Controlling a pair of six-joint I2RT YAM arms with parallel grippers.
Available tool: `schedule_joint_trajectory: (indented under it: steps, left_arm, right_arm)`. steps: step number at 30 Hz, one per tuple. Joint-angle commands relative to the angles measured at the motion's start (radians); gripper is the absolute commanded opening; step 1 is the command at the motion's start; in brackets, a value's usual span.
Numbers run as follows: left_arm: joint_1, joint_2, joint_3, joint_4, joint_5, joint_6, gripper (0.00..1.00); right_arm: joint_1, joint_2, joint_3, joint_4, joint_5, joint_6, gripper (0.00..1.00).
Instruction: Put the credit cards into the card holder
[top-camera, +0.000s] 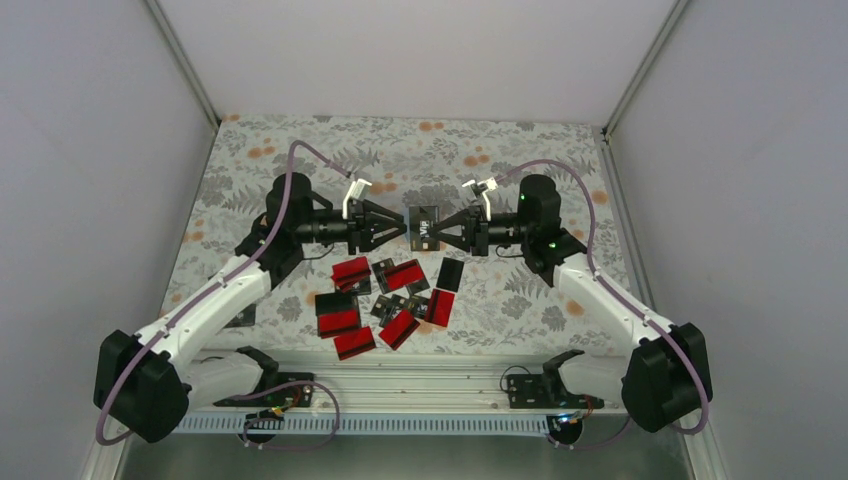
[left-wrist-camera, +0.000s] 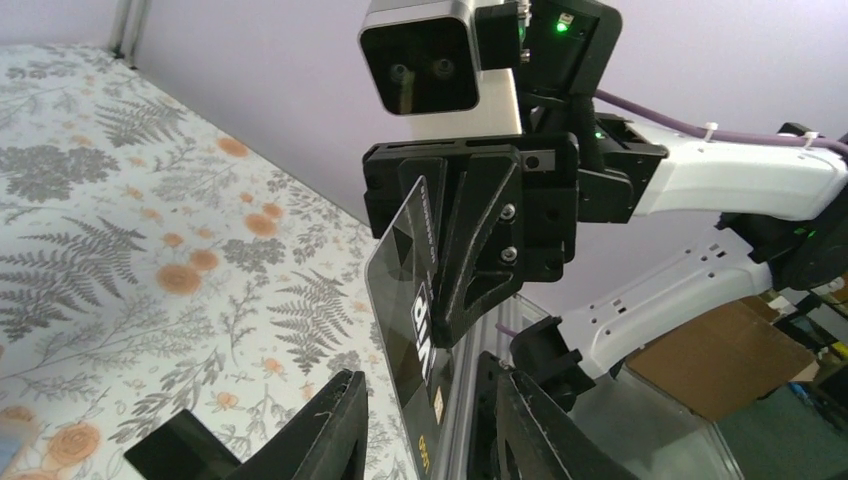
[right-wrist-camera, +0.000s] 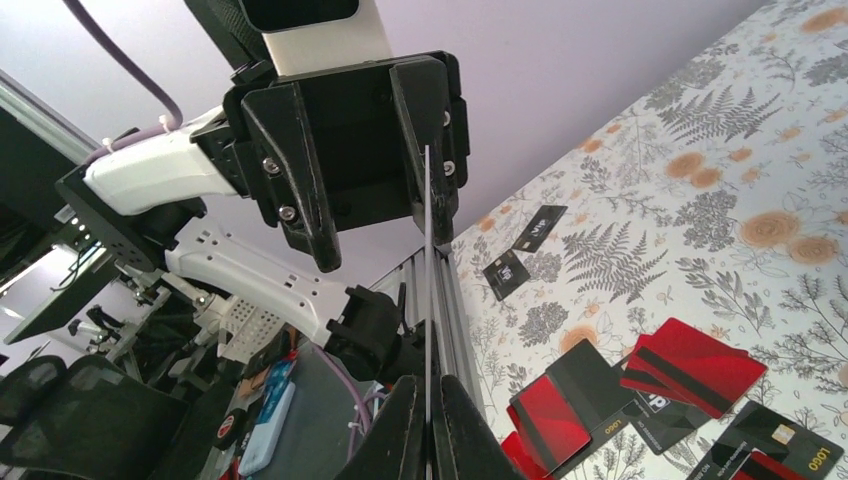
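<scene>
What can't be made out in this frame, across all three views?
- Card holder: not identifiable in any view. In the top view, the left arm covers part of the table beside the cards.
- Card count: in the top view they overlap and are too small.
- Held card, small print: too small from above, edge-on in the right wrist view, steeply angled in the left wrist view.

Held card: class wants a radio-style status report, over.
Right gripper shut on black card, mid-air. Left gripper open just short of its other end. Other cards loose on table. Card holder not made out.
</scene>
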Motion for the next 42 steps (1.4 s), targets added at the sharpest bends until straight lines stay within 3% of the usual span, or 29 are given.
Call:
schedule_joint_trajectory:
  steps: [1, 11, 21, 27, 29, 34, 37, 42]
  left_arm:
    - [0.001, 0.015, -0.002, 0.08, 0.059, -0.021, 0.32]
    - [-0.024, 0.049, -0.005, 0.117, 0.071, -0.03, 0.26]
    - [-0.053, 0.078, -0.019, 0.167, 0.046, -0.063, 0.03]
    - [-0.057, 0.078, -0.049, 0.175, 0.002, -0.082, 0.02]
    - [-0.057, 0.085, -0.054, 0.172, -0.009, -0.085, 0.02]
    - [-0.054, 0.086, -0.058, 0.156, -0.037, -0.078, 0.02]
    - [-0.047, 0.081, -0.064, 0.137, -0.057, -0.068, 0.02]
    - [-0.028, 0.088, -0.075, 0.105, -0.095, -0.057, 0.02]
  right_arm:
    - [-0.006, -0.004, 0.03, 0.059, -0.054, 0.023, 0.04]
    - [-0.006, 0.01, 0.048, 0.079, -0.079, 0.039, 0.04]
    - [-0.005, 0.017, 0.049, 0.076, -0.078, 0.039, 0.04]
    - [-0.002, 0.012, 0.048, 0.01, -0.046, -0.002, 0.04]
    - [-0.003, 0.019, 0.056, -0.018, -0.039, -0.017, 0.08]
    - [-0.003, 0.035, 0.085, -0.094, 0.01, -0.054, 0.39]
    - [-0.01, 0.036, 0.099, -0.143, 0.058, -0.08, 0.52]
    - [-0.042, 0.026, 0.118, -0.215, 0.159, -0.109, 0.64]
